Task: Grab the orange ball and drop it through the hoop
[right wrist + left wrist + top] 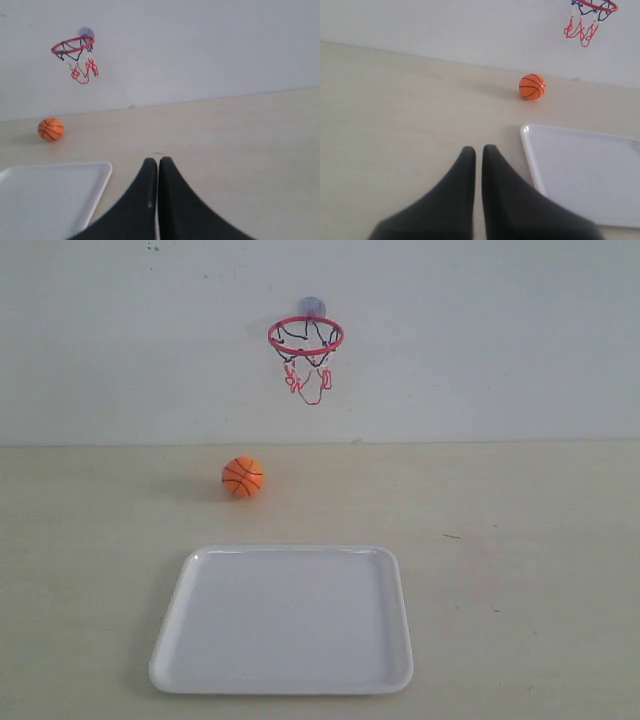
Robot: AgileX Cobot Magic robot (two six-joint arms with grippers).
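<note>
The orange ball [242, 477] [532, 87] [50, 129] rests on the table behind the white tray, left of the hoop. High on the wall hangs the hoop [306, 337] [596, 6] [73, 46], a red ring with a string net on a suction cup. Neither gripper shows in the exterior view. My left gripper [479, 149] is shut with nothing in it, well short of the ball and beside the tray's corner. Also shut and empty, my right gripper [158, 161] hangs over bare table, far from the ball.
A white tray [170, 628] [532, 165] [100, 185] lies on the table's near middle, below the hoop. The wall [480, 340] rises behind the table's far edge.
</note>
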